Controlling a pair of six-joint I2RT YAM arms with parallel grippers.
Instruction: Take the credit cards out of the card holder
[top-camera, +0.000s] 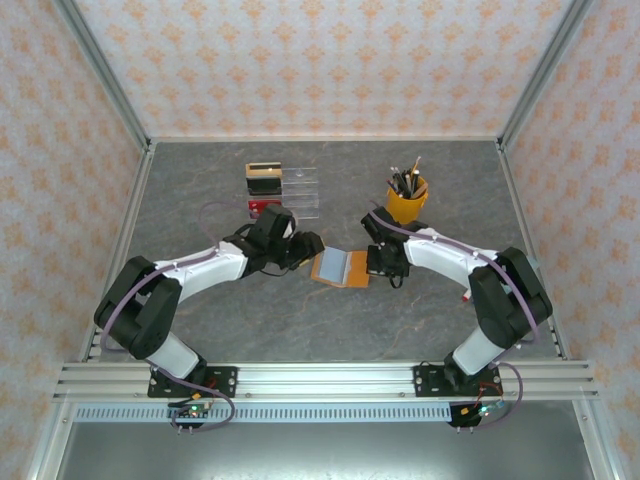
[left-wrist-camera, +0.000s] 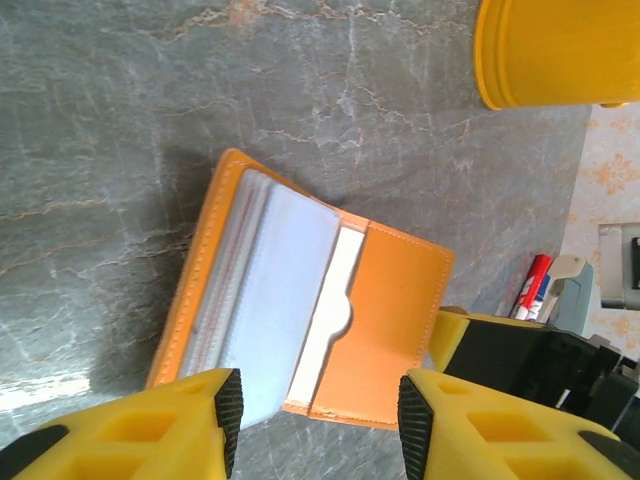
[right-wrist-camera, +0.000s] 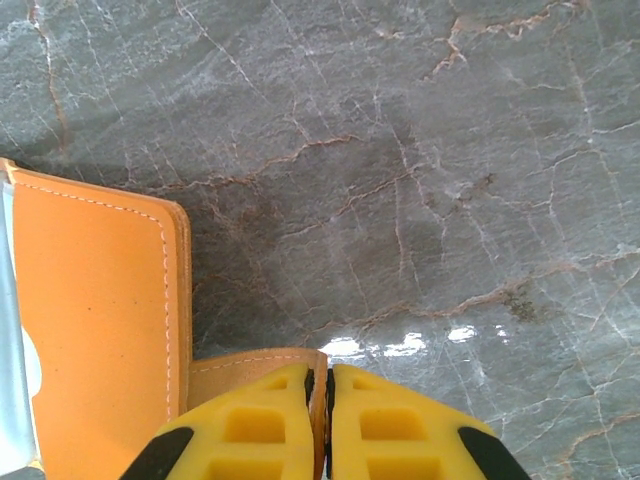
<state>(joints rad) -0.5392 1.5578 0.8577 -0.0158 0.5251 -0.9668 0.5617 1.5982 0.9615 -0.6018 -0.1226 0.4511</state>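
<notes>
Orange card holder (top-camera: 340, 268) lying open on bench (top-camera: 300, 330), near yellow pen cup (top-camera: 406, 205), right jaws clenched on its orange cover edge, left jaws parted, above its left edge

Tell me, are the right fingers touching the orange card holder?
Touching. Right wrist view: the right fingers pinch the card holder's orange flap between them.

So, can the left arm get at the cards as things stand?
Probably yes: the holder lies open, its flap pinched by the right pincer, and the left pincer hangs just short of the sleeves, jaws apart, nothing between.
</notes>
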